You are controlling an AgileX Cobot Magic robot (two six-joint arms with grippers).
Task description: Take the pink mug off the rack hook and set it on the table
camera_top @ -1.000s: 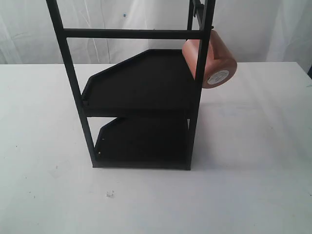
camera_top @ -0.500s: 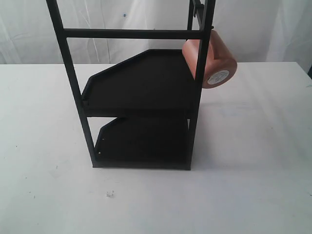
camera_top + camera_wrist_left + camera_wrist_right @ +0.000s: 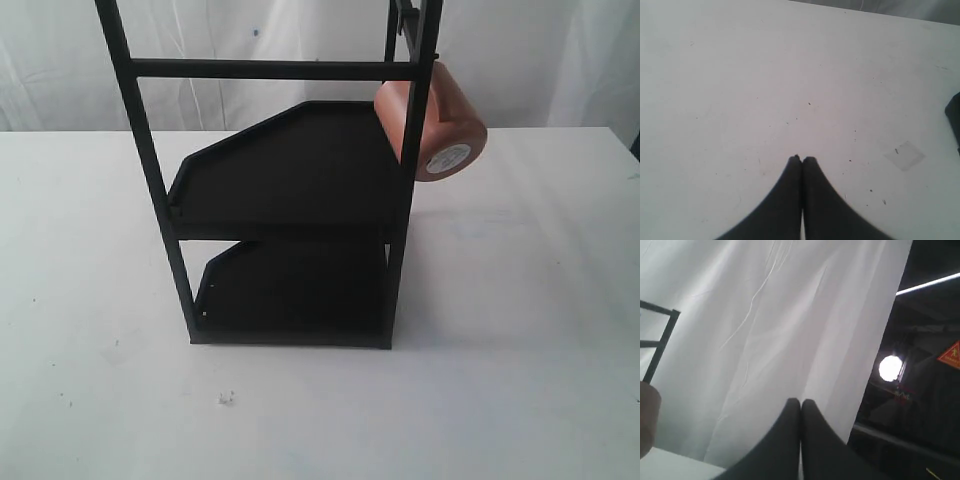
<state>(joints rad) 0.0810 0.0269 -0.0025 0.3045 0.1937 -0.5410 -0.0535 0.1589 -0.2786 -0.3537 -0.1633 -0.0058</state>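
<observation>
Two grippers are shown, one in each wrist view. The left gripper [image 3: 802,159] is seen with its dark fingers pressed together at the tips, and nothing is held between them. It is positioned above a bare, speckled part of the table [image 3: 740,75]. A small translucent patch [image 3: 904,155] lies on the tabletop near it. The right gripper [image 3: 801,401] is likewise closed tip to tip and empty, and is directed toward a white curtain [image 3: 790,315].

The pink mug [image 3: 440,125] is located off the table, high on the right-hand post of the black rack [image 3: 290,170]. It is hung at the rack hook [image 3: 404,22], a short black peg near the top of that post, just above the horizontal crossbar [image 3: 270,69]. The mug is tilted, with its base turned toward the camera and downward. A round white sticker [image 3: 447,158] is visible on the base. The handle is partly visible, edge-on, just right of the post. A sliver of the mug [image 3: 647,415] is also visible at the edge of the right wrist view, well apart from the fingertips.

The rack is stood upright on the table [image 3: 520,300], and both of its shelves are bare. A small white speck [image 3: 225,398] is found on the tabletop in front of the rack.
</observation>
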